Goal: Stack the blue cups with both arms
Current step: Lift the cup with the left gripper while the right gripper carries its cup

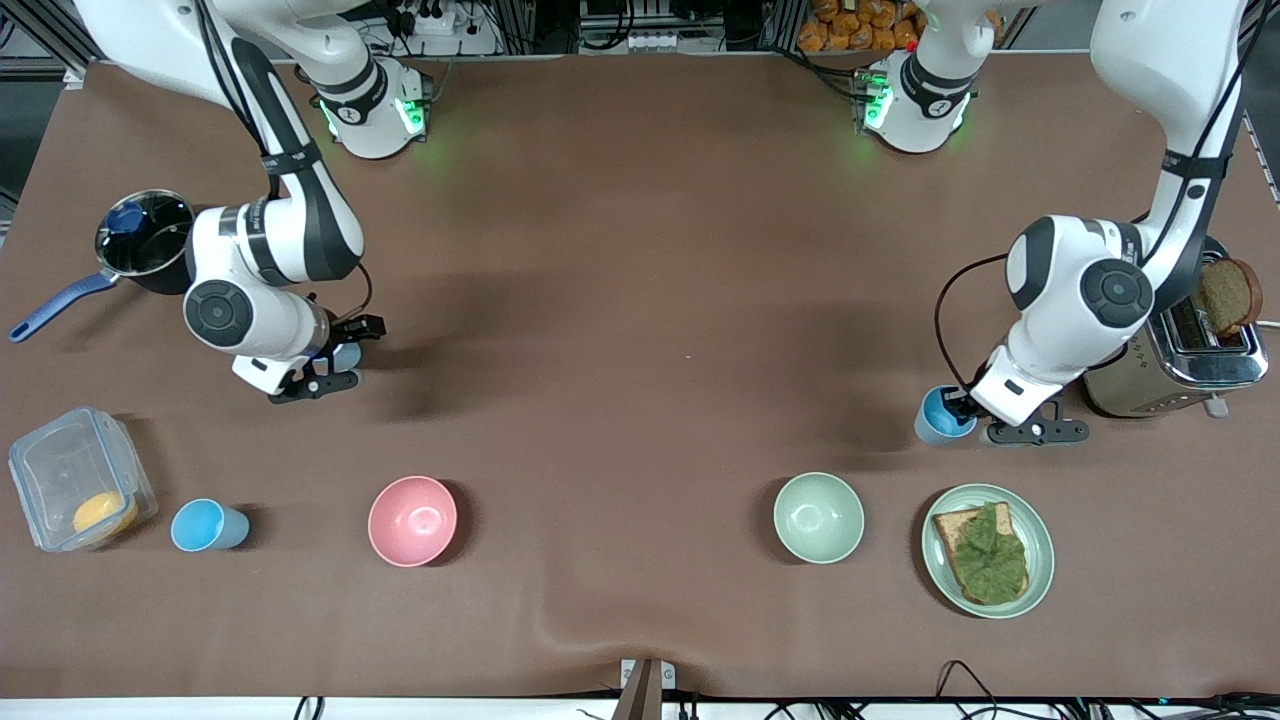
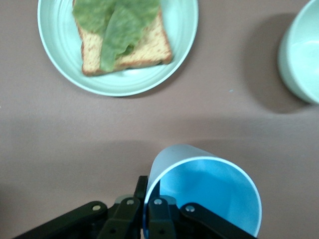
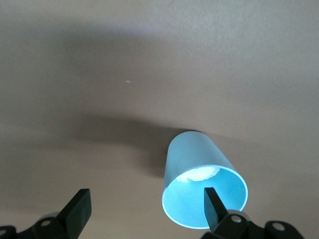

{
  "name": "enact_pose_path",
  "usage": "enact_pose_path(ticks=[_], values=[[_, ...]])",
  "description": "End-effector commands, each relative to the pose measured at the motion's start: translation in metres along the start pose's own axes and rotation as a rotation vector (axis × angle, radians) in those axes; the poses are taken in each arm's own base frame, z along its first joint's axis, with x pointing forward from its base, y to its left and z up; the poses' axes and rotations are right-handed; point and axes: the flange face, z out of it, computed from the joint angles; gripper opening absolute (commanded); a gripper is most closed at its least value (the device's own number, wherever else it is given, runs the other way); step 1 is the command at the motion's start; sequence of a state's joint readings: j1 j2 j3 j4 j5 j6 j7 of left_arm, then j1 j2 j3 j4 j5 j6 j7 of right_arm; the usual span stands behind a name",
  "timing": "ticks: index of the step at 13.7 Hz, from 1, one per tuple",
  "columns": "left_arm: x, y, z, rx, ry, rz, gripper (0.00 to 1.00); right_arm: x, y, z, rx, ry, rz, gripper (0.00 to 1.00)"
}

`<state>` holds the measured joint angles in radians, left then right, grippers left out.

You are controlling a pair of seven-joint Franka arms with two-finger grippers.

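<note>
My left gripper [image 1: 962,408] is shut on the rim wall of a sky-blue cup [image 1: 941,415], with one finger inside and one outside. It is by the toaster, well above the table. The pinch [image 2: 145,204] on this cup [image 2: 209,194] shows in the left wrist view. My right gripper [image 1: 340,362] is open and low over a paler blue cup [image 1: 348,353], which it mostly hides. In the right wrist view this cup [image 3: 194,159] stands upright with one finger [image 3: 213,205] over its mouth and the other finger [image 3: 79,208] wide outside; the gripper [image 3: 147,209] straddles its wall. Another blue cup [image 1: 207,525] sits beside the plastic box.
A pink bowl [image 1: 412,520] and a pale green bowl [image 1: 818,517] sit near the front camera. A green plate [image 1: 1040,560] holds toast with lettuce. A toaster [image 1: 1180,365] stands at the left arm's end. A saucepan [image 1: 145,245] and a clear box [image 1: 75,485] stand at the right arm's end.
</note>
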<state>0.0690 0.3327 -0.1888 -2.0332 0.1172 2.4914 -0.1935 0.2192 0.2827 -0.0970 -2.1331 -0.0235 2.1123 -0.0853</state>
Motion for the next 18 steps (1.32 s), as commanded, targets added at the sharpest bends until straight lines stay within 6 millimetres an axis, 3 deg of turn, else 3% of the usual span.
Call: enact_pose_path(ticks=[1, 4, 7, 11, 12, 13, 18], values=[[0.001, 0.014, -0.019, 0.006, 0.027, 0.014, 0.00, -0.010, 0.006, 0.003, 0.001, 0.004, 0.020, 1.00], [0.002, 0.024, -0.030, 0.003, 0.030, 0.026, 0.00, -0.009, 0.008, 0.012, 0.002, -0.009, 0.024, 1.00], [0.009, 0.023, -0.042, 0.012, 0.012, 0.026, 0.00, -0.005, 0.009, 0.024, 0.001, -0.016, 0.025, 0.81], [0.017, 0.034, -0.054, 0.011, 0.003, 0.037, 0.00, -0.003, 0.012, 0.033, 0.004, -0.036, 0.020, 0.28], [0.015, 0.044, -0.058, 0.006, 0.001, 0.051, 0.00, -0.002, 0.011, 0.034, 0.003, -0.038, 0.018, 0.11], [0.013, 0.054, -0.062, 0.003, -0.002, 0.050, 0.00, -0.002, 0.010, 0.036, 0.003, -0.042, 0.017, 0.00], [0.017, 0.085, -0.090, -0.001, -0.019, 0.001, 0.00, 0.006, 0.000, 0.017, -0.005, -0.039, 0.011, 0.00]])
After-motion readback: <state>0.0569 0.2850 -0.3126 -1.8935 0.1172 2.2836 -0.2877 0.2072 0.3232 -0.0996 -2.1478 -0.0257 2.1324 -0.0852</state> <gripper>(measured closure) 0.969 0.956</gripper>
